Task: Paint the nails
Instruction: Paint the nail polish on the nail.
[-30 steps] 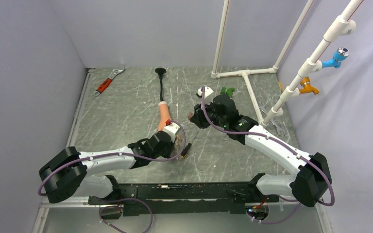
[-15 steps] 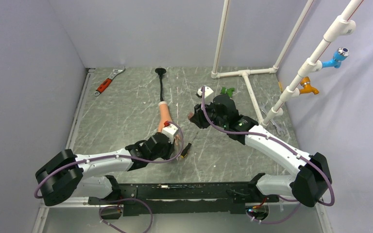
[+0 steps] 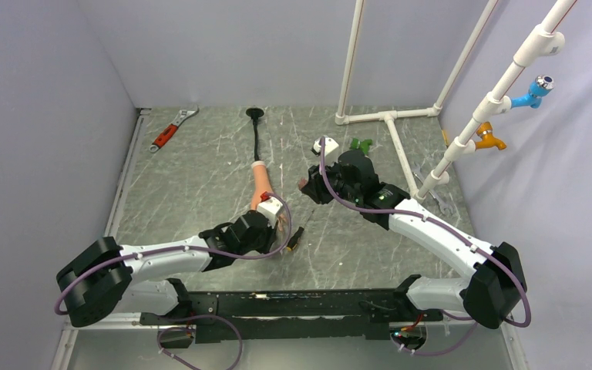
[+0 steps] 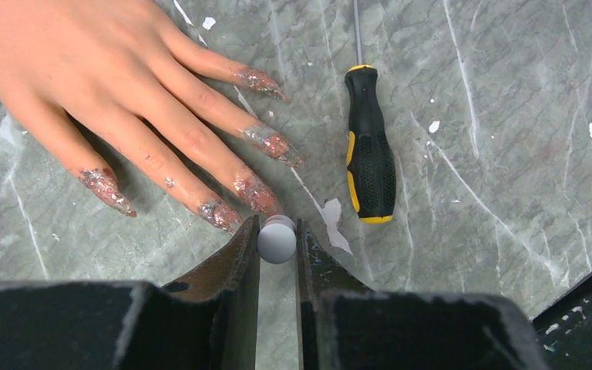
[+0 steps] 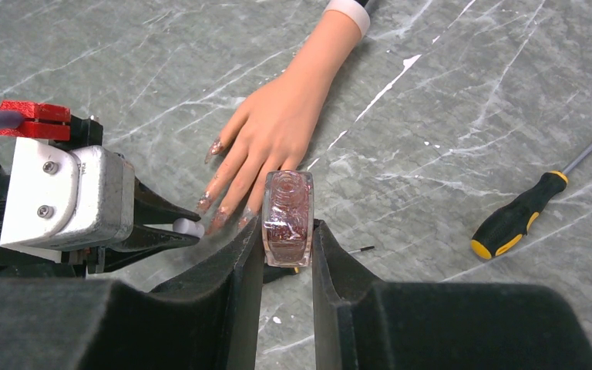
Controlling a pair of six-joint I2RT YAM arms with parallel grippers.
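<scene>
Lower centre: brush cap pinched by left gripper just below nails, likely for painting; bottle clamped by right gripper, likely for dipping.

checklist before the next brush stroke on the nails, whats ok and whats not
1. Left gripper shut on the brush cap: ok.
2. Right gripper shut on the polish bottle: ok.
3. Mannequin hand lying flat on the table: ok.
4. Nails coated: all five show glittery polish; evenness cannot tell.
5. Brush bristles loaded: cannot tell, hidden under the cap.
6. Screwdriver clear of the hand: ok, it lies beside it, not touching.
</scene>
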